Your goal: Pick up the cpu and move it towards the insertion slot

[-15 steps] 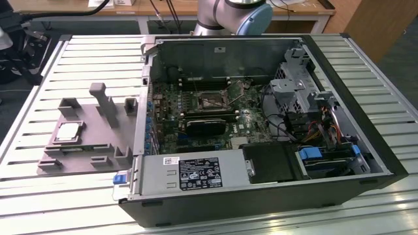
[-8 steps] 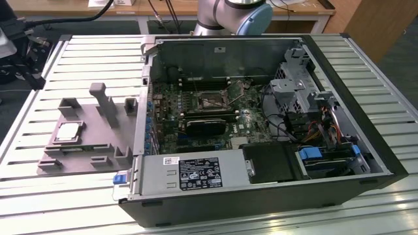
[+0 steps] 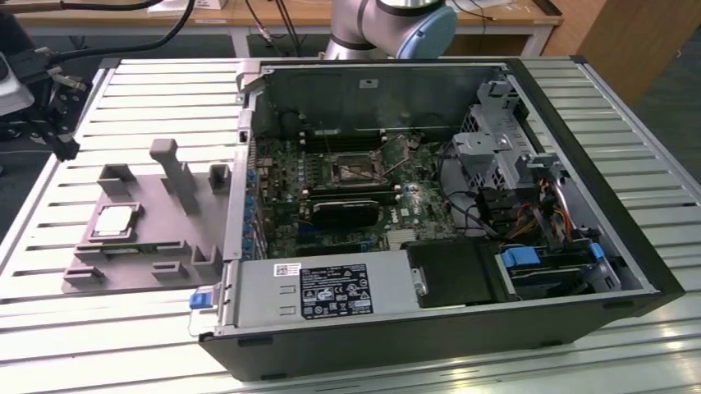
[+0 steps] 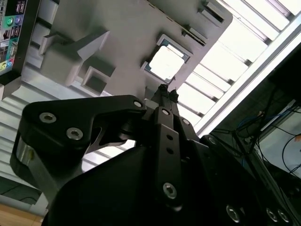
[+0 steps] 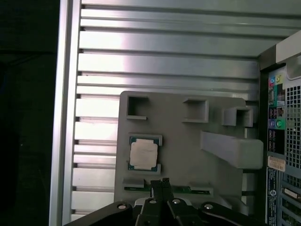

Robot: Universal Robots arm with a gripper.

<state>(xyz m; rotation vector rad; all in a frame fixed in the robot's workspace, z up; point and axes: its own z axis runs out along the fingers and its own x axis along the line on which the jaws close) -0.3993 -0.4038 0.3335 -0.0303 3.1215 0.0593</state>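
**Cpu in its fixture pocket, closed gripper above it**

The cpu (image 3: 115, 220) (image 4: 165, 62) (image 5: 143, 154) lay flat, silvery top up, in a shallow square pocket of the grey fixture (image 3: 159, 236) (image 4: 117, 33) (image 5: 183, 146). Nothing touched it. In both wrist views the gripper (image 4: 165, 92) (image 5: 162, 181) hung over the fixture with its fingers drawn together and nothing held between them. Their tips stood near one edge of the cpu but apart from it.

The fixture, with its upright posts, rested on the slatted metal table (image 3: 131, 336), just beside the open computer case (image 3: 438, 345) on the exterior view's left. Inside the case, the insertion slot (image 3: 350, 170) sat in the green circuit board, its dark centre ringed by a shiny metal frame, well apart from the cpu. A black finned block (image 3: 345, 209) lay near the slot. The arm's base (image 3: 389, 25) rose behind the case.
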